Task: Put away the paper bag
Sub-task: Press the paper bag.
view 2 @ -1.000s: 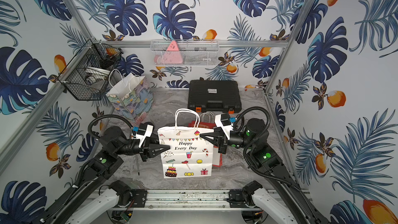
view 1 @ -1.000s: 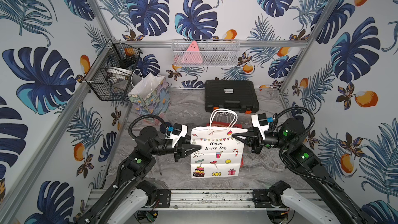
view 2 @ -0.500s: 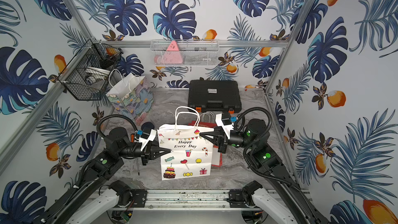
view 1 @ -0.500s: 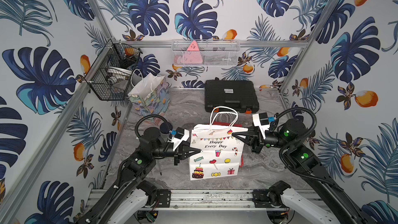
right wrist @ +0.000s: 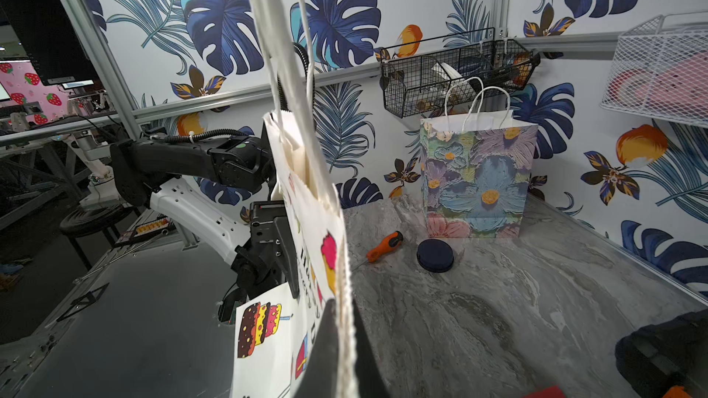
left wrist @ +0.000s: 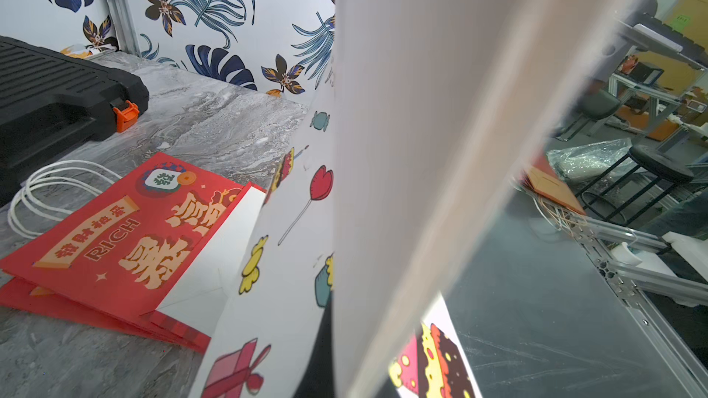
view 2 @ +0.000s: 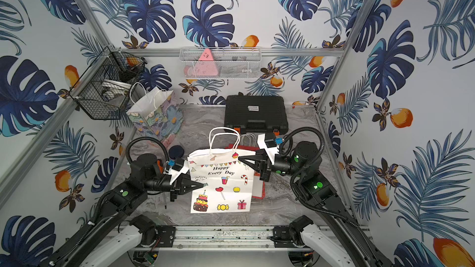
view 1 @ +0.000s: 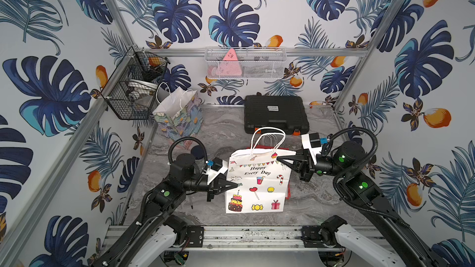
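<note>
White paper bag upright, left gripper clamped on its side edge, right gripper clamped on its top corner. Flat red bag just behind, below the right gripper. Beyond the left gripper, floral bag and black wire basket of oddments; pink wedge in white mesh basket. Grey marble tabletop, leaf-print walls.

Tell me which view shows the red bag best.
Left wrist: the red bag lies flat, print readable. Both top views show only red edges behind the white bag; right wrist, barely a corner.
</note>
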{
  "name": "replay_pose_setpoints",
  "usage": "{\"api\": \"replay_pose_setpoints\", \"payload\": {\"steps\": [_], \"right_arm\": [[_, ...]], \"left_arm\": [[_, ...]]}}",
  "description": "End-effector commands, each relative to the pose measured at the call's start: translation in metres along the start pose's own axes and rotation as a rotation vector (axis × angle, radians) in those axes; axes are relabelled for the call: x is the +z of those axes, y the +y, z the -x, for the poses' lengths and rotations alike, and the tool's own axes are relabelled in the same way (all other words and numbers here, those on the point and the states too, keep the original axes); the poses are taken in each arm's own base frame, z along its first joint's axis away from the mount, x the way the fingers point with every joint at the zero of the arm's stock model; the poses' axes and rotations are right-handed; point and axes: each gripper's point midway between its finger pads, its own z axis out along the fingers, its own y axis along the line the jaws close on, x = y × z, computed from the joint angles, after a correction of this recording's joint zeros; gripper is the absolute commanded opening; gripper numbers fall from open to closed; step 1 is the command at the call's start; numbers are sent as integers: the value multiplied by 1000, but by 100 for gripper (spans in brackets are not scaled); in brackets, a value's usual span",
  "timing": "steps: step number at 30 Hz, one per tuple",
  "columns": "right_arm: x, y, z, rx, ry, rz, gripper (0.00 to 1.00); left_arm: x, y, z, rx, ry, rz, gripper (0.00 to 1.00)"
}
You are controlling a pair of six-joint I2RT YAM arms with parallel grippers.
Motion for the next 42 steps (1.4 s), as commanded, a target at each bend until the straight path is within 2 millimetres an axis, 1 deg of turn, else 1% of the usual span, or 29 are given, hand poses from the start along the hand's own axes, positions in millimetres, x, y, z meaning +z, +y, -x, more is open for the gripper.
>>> {"api": "replay_pose_setpoints", "payload": {"steps": [1, 2, 3, 4, 5, 6, 8, 9, 10, 12, 14, 15, 17, 18, 19, 20, 23, 24, 25, 28, 30, 31, 32, 34, 38, 39, 40, 41, 42], "right_arm": [[0, 0, 13, -50, -42, -6, 0], [0, 0, 12, -48, -39, -1, 0], [0, 1, 11, -45, -36, 4, 0], [1, 1, 9, -39, -30, 11, 0], [2, 1, 6, -32, -21, 20, 0], [4, 1, 3, -21, -8, 28, 0], [7, -1, -4, 6, 18, 49, 0], [9, -2, -6, 18, 25, 56, 0], [11, -3, -8, 28, 29, 63, 0], [12, -3, -8, 36, 27, 69, 0], [12, -5, -6, 32, 21, 58, 0], [12, -6, -7, 29, 24, 52, 0], [11, -10, -12, 34, 50, 23, 0], [11, -12, -16, 43, 67, 6, 3], [9, -15, -20, 56, 92, -18, 22], [7, -16, -24, 62, 113, -36, 35], [-1, -11, -37, 72, 161, -53, 56], [-4, -9, -40, 74, 166, -56, 58], [-6, -6, -43, 78, 169, -52, 59], [-8, 3, -49, 105, 185, -10, 53], [-8, 11, -52, 122, 201, 39, 44], [-8, 16, -53, 122, 208, 71, 38], [-8, 21, -53, 126, 211, 97, 29], [-9, 23, -52, 127, 209, 105, 0], [-13, 27, -48, 107, 191, 97, 0], [-14, 27, -49, 107, 189, 92, 22], [-14, 26, -51, 111, 193, 80, 46], [-15, 25, -53, 115, 199, 73, 54], [-15, 24, -58, 124, 210, 68, 57]], "left_arm": [[-2, -4, -1, 3, 11, -13, 27], [-2, -3, 2, 2, 2, -2, 45], [-2, 0, 5, 0, -12, 11, 56], [-2, 2, 10, -5, -35, 25, 64], [-2, 6, 15, -17, -63, 39, 71], [-1, 8, 23, -19, -97, 45, 73], [0, 15, 34, -38, -149, 62, 74], [0, 20, 38, -48, -162, 75, 71], [2, 24, 39, -59, -165, 85, 65], [4, 30, 39, -61, -150, 93, 37], [6, 32, 40, -50, -140, 91, 3], [6, 31, 42, -38, -145, 88, 0], [5, 28, 47, -13, -161, 78, 0], [4, 26, 50, -1, -165, 72, 0], [4, 25, 52, 8, -166, 67, 0], [3, 24, 54, 15, -166, 66, 0], [2, 19, 57, 26, -161, 46, 0], [2, 17, 58, 28, -161, 36, 0], [2, 15, 59, 31, -165, 24, 0], [2, 11, 63, 29, -186, -3, 0], [1, 11, 67, 18, -207, -8, 0], [0, 11, 71, 15, -224, -9, 0], [0, 10, 75, 10, -239, -16, 0], [-2, 9, 82, 8, -264, -18, 0], [-5, 11, 91, 2, -291, -11, 0], [-5, 11, 92, 1, -292, -11, 0], [-5, 12, 93, -1, -293, -10, 0], [-6, 13, 94, -5, -296, -10, 0], [-6, 13, 95, -7, -303, -10, 0]]}}
